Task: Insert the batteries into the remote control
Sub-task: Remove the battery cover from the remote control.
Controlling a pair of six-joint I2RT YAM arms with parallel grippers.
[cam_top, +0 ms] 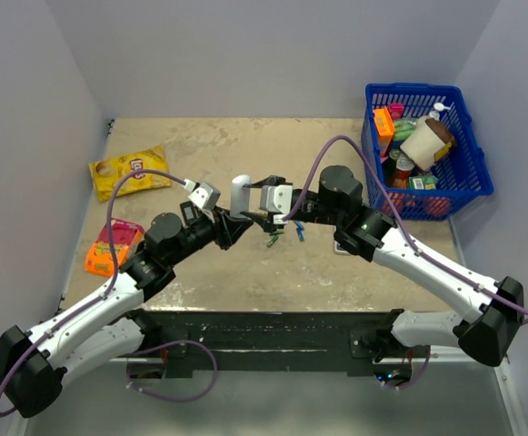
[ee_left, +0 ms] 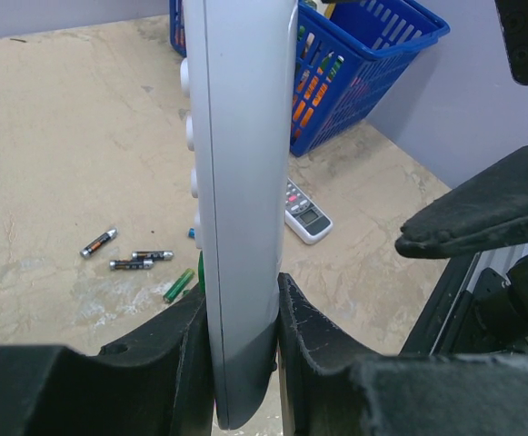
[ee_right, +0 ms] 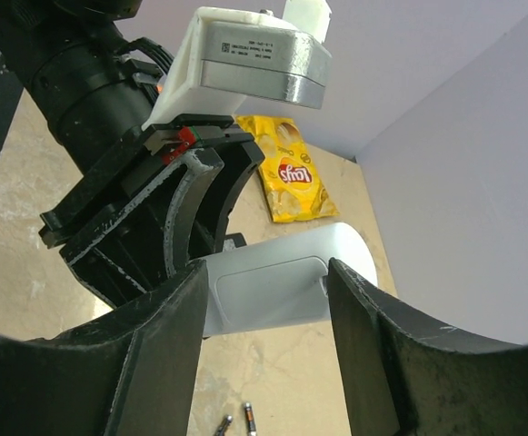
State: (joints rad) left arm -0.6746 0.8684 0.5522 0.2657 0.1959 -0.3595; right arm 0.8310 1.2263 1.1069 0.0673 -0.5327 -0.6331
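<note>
My left gripper [cam_top: 234, 221] is shut on the lower end of the white remote control [cam_top: 239, 194] and holds it upright above the table; in the left wrist view the remote [ee_left: 238, 182] stands between both pads. My right gripper [ee_right: 265, 272] is open, its fingers either side of the remote's closed back cover [ee_right: 273, 291]; the right fingertip [ee_right: 338, 272] is by the cover's notch. One green battery [ee_left: 179, 284] lies on the table; a second green one [ee_left: 200, 272] shows partly behind the remote. They also show in the top view [cam_top: 273, 238].
Dark brownish cells [ee_left: 98, 242] [ee_left: 141, 262] and a blue cell [ee_left: 192, 233] lie near the green ones. A grey-white remote [ee_left: 305, 214] lies by the blue basket [cam_top: 468, 145] of items. A yellow chips bag [cam_top: 129, 170] and an orange-pink packet [cam_top: 114, 245] lie at the left.
</note>
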